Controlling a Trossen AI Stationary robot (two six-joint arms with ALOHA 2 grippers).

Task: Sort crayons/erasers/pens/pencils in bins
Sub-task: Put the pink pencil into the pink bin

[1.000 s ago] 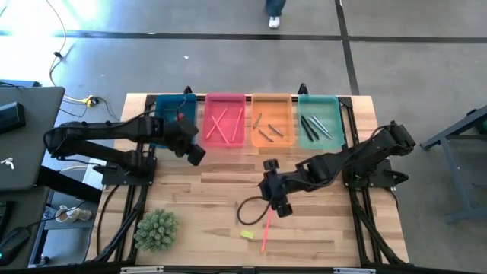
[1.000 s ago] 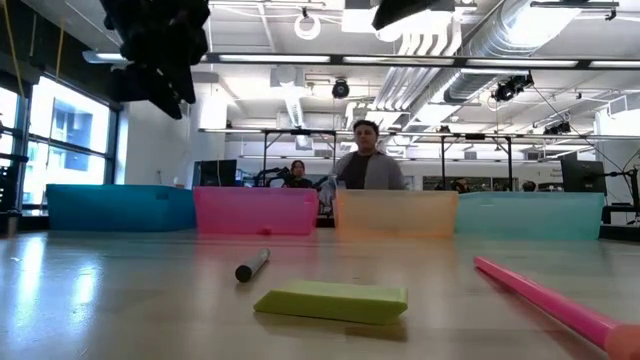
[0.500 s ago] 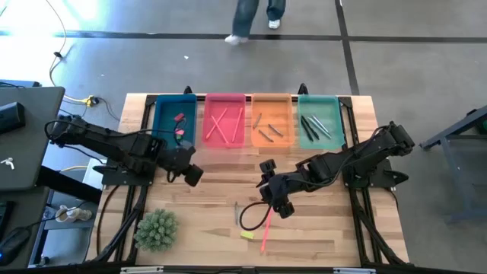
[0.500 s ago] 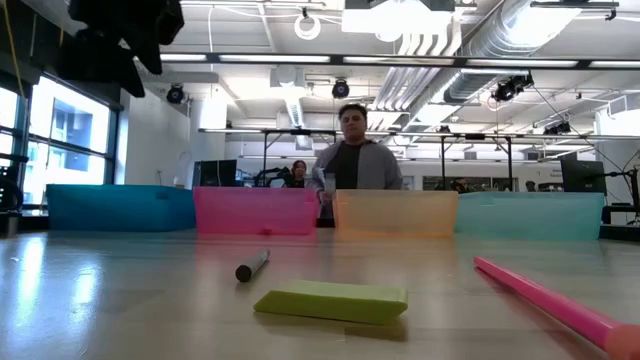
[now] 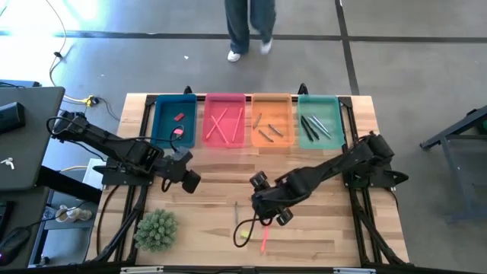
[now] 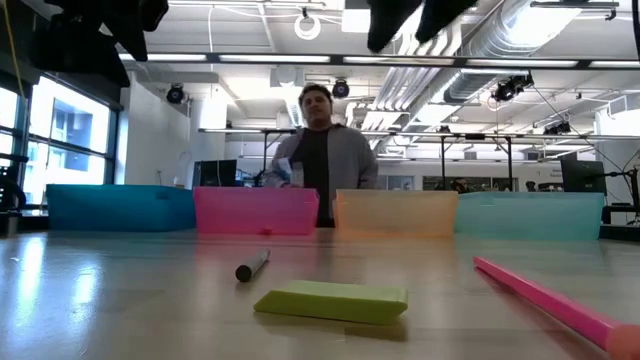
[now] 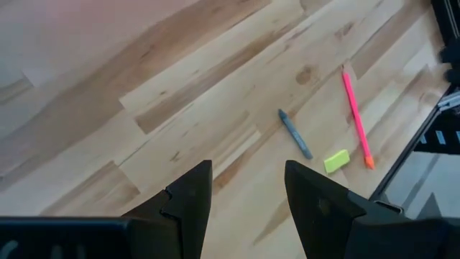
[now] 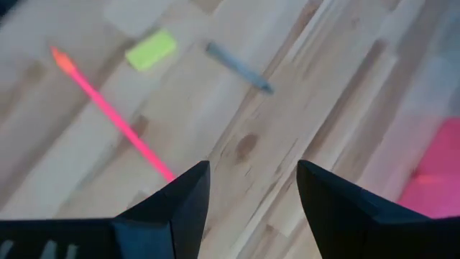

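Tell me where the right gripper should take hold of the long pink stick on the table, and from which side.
Probably mid-length, from straight above: the long pink stick lies flat on the bare wooden table, clear of the yellow-green eraser. The open right gripper should set its fingers across the thin shaft, not along it.

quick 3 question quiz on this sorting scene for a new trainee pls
1. True or false: the yellow-green eraser already lies in a bin.
2. Which loose item lies between the grey crayon and the pink stick, seen from the left wrist? A) a plant B) the eraser C) a cable
3. Fill in: the right gripper hovers over the table with its fingers ____.

Key
1. False: it lies on the wooden table.
2. B
3. open
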